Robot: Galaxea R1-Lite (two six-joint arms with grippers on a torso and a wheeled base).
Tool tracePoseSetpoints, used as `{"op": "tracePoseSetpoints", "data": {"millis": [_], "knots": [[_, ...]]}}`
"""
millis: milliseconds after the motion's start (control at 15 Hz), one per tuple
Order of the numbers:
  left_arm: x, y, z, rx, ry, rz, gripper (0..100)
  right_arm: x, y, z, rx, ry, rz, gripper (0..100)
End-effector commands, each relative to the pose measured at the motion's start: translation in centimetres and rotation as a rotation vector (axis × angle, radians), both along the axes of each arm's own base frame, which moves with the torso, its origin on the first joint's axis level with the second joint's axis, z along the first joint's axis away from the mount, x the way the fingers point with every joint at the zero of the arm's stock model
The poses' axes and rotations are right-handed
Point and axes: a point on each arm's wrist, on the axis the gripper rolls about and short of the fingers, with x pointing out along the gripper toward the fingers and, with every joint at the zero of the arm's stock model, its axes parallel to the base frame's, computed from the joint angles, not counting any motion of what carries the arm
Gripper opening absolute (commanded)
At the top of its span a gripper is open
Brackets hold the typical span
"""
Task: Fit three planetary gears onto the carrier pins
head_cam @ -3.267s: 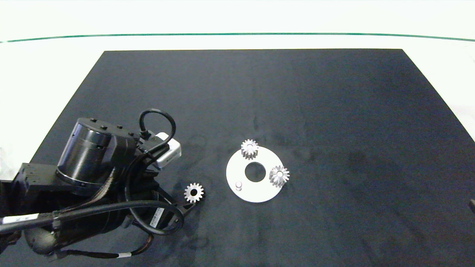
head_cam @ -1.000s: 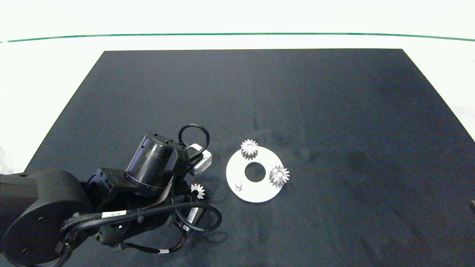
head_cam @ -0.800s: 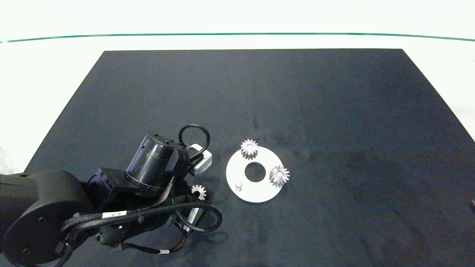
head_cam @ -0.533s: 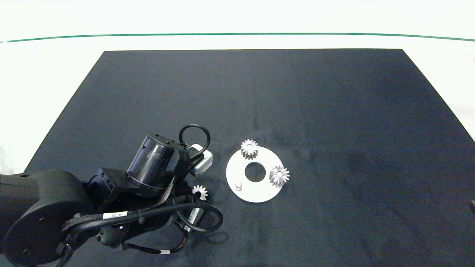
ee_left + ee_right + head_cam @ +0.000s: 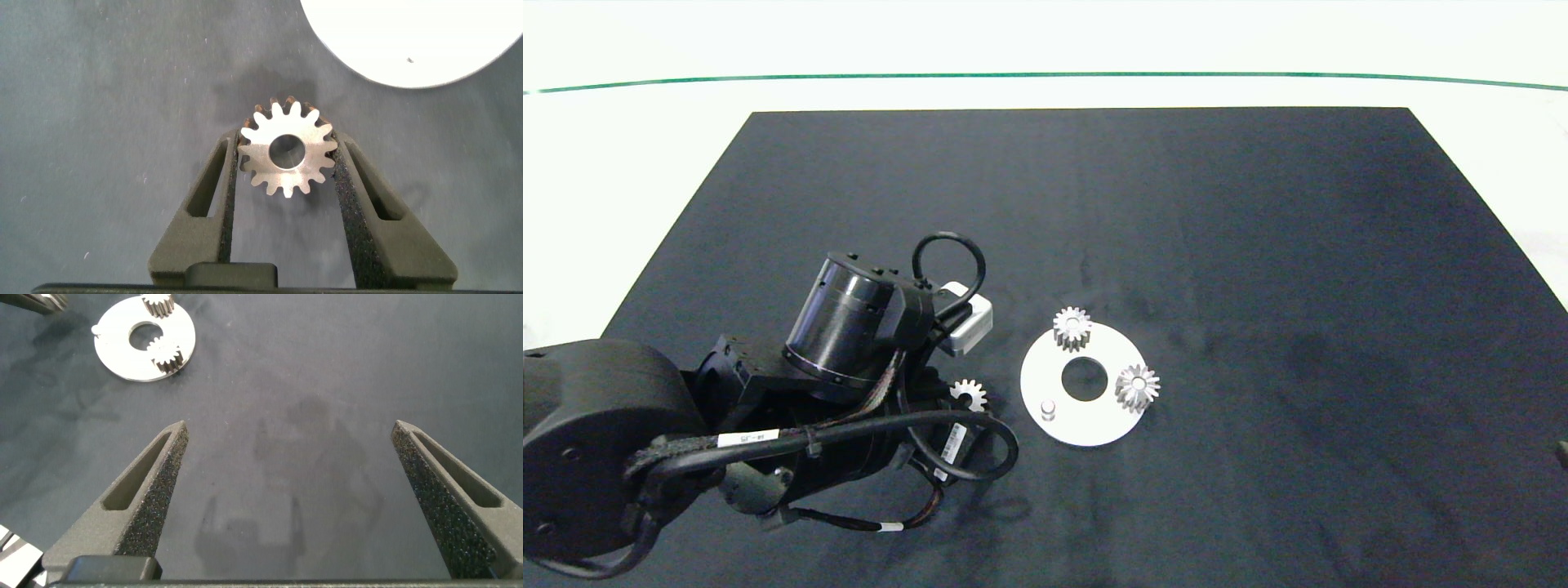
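Observation:
A silvery planetary gear (image 5: 286, 159) sits flat between the fingers (image 5: 231, 175) of my left gripper (image 5: 286, 145), which is shut on its teeth. In the head view this gear (image 5: 968, 395) hangs just left of the white disc (image 5: 1086, 425). Two more gears (image 5: 1072, 328) (image 5: 1137, 387) sit on carrier pins at the disc's far and right sides. One bare pin (image 5: 1048, 407) stands at the disc's near left. My right gripper (image 5: 290, 425) is open over bare mat, far to the right of the disc (image 5: 122, 355).
A black mat (image 5: 1258, 245) covers the white table (image 5: 621, 163), whose far side carries a green line. The left arm's body and cables (image 5: 849, 425) fill the mat's near left. Only the tip of the right arm (image 5: 1561, 452) shows at the right edge.
The left gripper came over the loose gear, shut on it, and has now carried it up off the mat and slightly toward the disc. The disc and its two gears have not moved.

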Motion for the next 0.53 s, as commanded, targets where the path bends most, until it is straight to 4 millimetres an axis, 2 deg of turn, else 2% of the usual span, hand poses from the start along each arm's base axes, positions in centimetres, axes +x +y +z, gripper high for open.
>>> {"op": "tracePoseSetpoints", "data": {"millis": [67, 267, 533], "knots": [[-1.1, 1.0, 1.8, 0.007, -0.030, -0.016, 25, 0.0, 0.0, 0.0, -0.002, -0.001, 0.000, 100], [-1.2, 0.8, 3.2, 0.008, -0.060, -0.037, 25, 0.0, 0.0, 0.0, -0.002, -0.001, 0.000, 100], [-2.2, -0.6, 3.2, 0.012, -0.050, -0.103, 25, 0.1, 0.0, -0.1, -0.005, 0.004, -0.002, 100]]}}
